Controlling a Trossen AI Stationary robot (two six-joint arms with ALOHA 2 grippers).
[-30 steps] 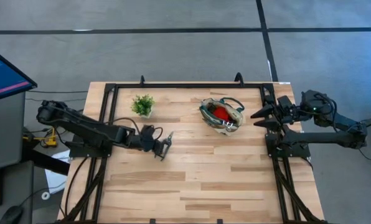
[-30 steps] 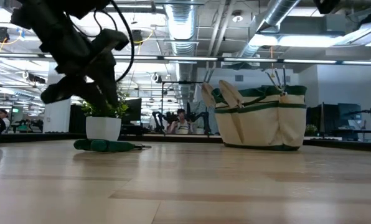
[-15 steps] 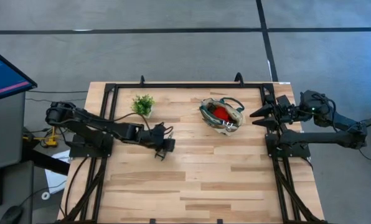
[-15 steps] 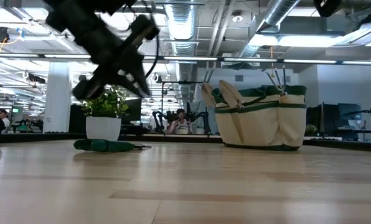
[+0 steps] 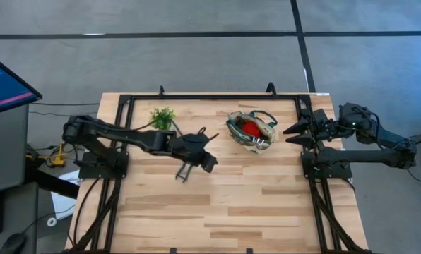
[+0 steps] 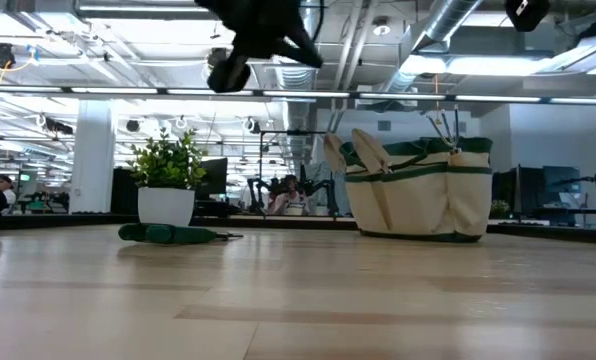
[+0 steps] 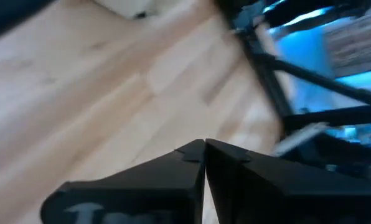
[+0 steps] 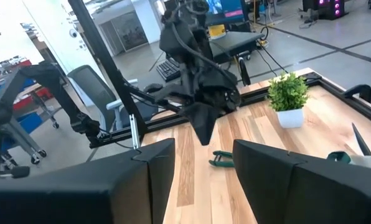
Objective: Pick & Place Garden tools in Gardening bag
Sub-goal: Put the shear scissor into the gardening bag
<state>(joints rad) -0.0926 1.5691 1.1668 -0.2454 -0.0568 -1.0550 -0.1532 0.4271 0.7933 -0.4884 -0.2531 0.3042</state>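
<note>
Green-handled pruning shears lie flat on the table, also seen in the low view and the right wrist view. The cream gardening bag with green trim stands at the far middle, a red piece showing inside it. My left gripper hangs high above the table between shears and bag, shut with nothing in it. My right gripper waits raised at the table's right edge, open and empty.
A small potted plant in a white pot stands at the far left, behind the shears. A black frame runs along the table's far edge and sides. Bare wood lies across the near half.
My left gripper has risen and gone toward the table's right edge, away from the shears and toward the bag, and its fingers have shut on nothing. The shears have stayed flat where they were.
</note>
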